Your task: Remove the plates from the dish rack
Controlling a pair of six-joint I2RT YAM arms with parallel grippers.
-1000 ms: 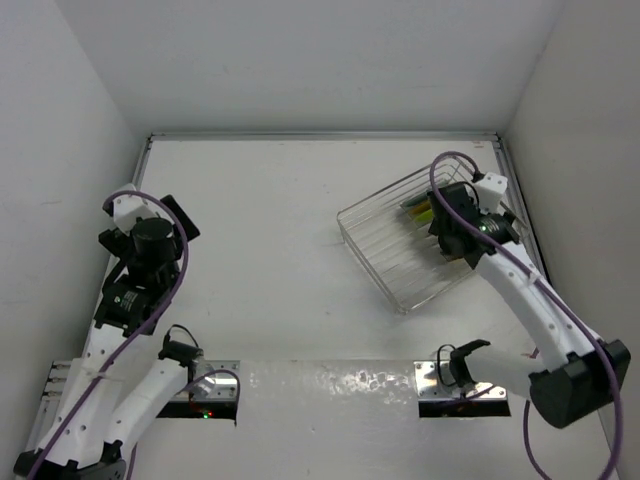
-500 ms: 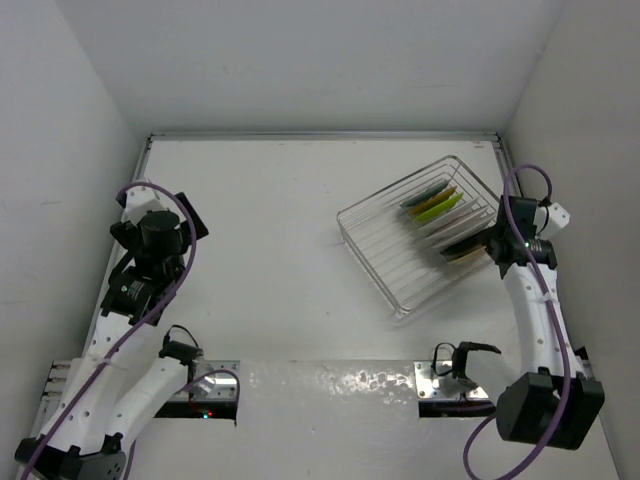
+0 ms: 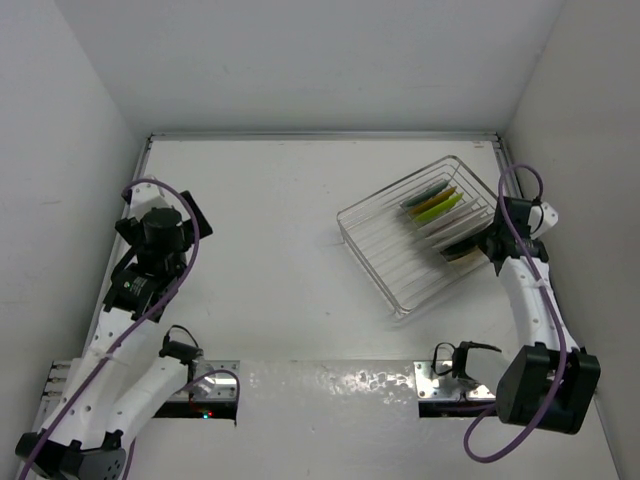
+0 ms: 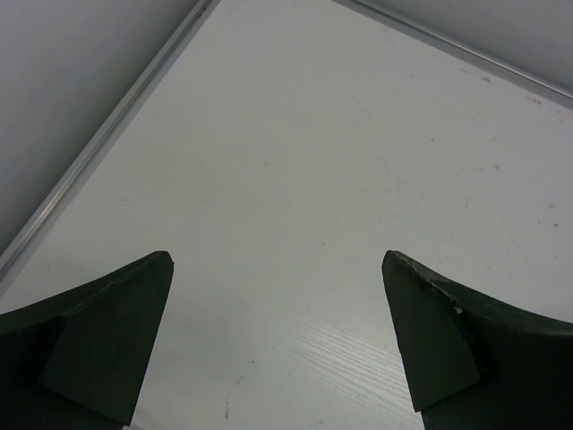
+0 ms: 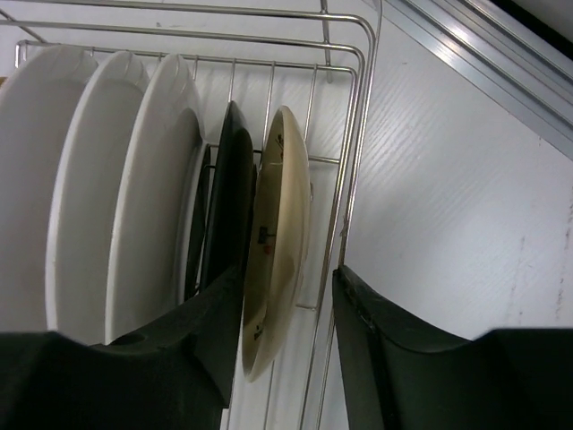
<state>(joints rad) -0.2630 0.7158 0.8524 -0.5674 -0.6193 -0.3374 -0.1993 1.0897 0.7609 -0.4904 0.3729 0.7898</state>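
White walls enclose the white table (image 3: 280,200). The rack (image 3: 372,262) sits askew at far right. The right arm stretches up the right wall to the rack's end; the left arm is bent over the left side. The plates (image 3: 433,205) stand on edge in the rack. The right gripper (image 5: 289,271) is spread around the cream end plate (image 5: 277,206), not clamped. The left gripper (image 4: 276,257) gapes wide, holding nothing

Wire dish rack (image 3: 415,235) far right, plates (image 5: 125,188) upright inside
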